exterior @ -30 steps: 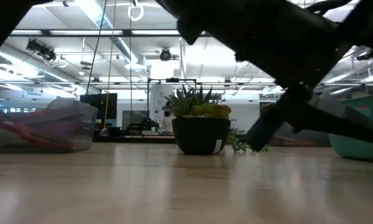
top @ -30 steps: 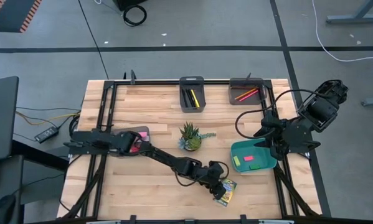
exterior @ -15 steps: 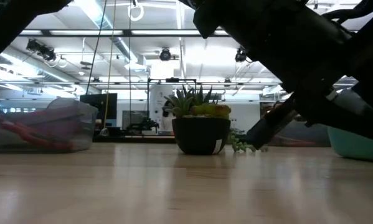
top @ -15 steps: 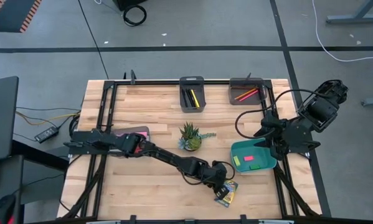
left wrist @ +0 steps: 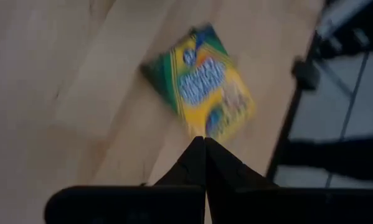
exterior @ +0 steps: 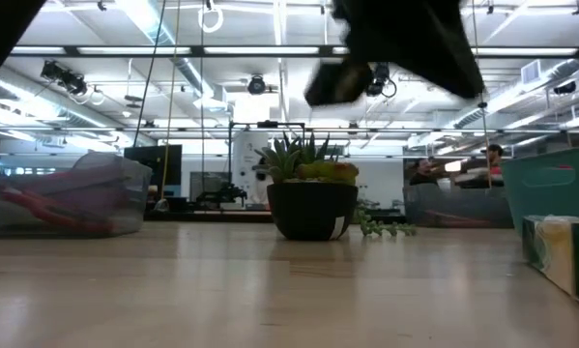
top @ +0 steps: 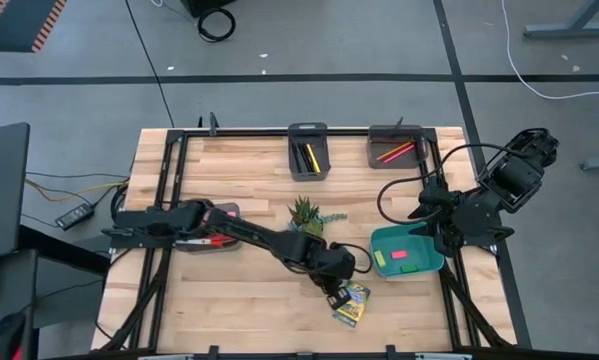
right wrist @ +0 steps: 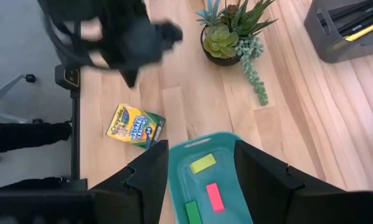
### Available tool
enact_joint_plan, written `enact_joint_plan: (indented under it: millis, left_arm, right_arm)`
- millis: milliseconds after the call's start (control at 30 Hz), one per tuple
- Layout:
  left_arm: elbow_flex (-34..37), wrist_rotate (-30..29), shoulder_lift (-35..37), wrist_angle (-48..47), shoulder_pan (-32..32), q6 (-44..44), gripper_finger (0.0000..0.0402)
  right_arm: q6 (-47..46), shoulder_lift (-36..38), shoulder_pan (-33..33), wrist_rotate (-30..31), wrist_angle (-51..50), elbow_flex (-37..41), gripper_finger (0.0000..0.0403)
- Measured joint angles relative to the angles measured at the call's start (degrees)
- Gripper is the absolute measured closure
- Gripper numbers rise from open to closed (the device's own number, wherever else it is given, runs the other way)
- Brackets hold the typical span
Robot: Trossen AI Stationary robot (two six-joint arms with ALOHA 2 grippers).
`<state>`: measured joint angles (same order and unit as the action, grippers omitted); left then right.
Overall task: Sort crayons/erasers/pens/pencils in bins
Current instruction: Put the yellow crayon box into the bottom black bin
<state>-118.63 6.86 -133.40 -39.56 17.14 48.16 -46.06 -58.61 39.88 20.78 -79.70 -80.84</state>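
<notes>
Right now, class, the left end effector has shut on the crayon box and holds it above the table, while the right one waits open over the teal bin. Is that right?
Not quite. The left end effector is shut but empty: in the left wrist and right wrist views the crayon box lies flat on the table, clear of the closed fingers. The right end effector does wait open over the teal bin.

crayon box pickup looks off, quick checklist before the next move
1. Left tool holding the crayon box: not ok, fingers shut on nothing, box lies on the table.
2. Left tool open for a regrasp: not ok.
3. Box within the table edge: ok, near the front edge.
4. Box undamaged: cannot tell.
5. Right tool out of the way: ok, open above the teal bin.
</notes>
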Motion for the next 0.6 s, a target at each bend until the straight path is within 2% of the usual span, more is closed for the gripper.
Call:
enact_joint_plan:
  millis: [133,267,400,500,600]
  left_arm:
    - [-0.02,0.83,5.40,-9.63,-0.05,-4.04,0.0400]
    - [-0.11,0.93,9.67,-14.79,-0.60,-6.08,0.0400]
    - [-0.02,-1.86,8.86,-11.77,-0.63,-0.51,0.0382]
    - [-0.21,-2.35,5.82,-5.94,-0.41,3.85,0.0344]
    - [-0.17,0.22,1.83,-2.72,-0.36,8.83,0.0297]
  right_arm:
    - [0.02,0.00,0.00,0.61,-0.08,0.00,0.0215]
    - [0.02,0.01,0.00,2.72,-0.16,0.00,0.0215]
    - [-0.34,0.00,-0.02,5.47,-0.17,0.00,0.0215]
    - [-1.26,0.00,-0.02,6.82,-0.15,0.00,0.0215]
    - [-1.31,0.01,0.00,6.82,-0.10,0.00,0.0215]
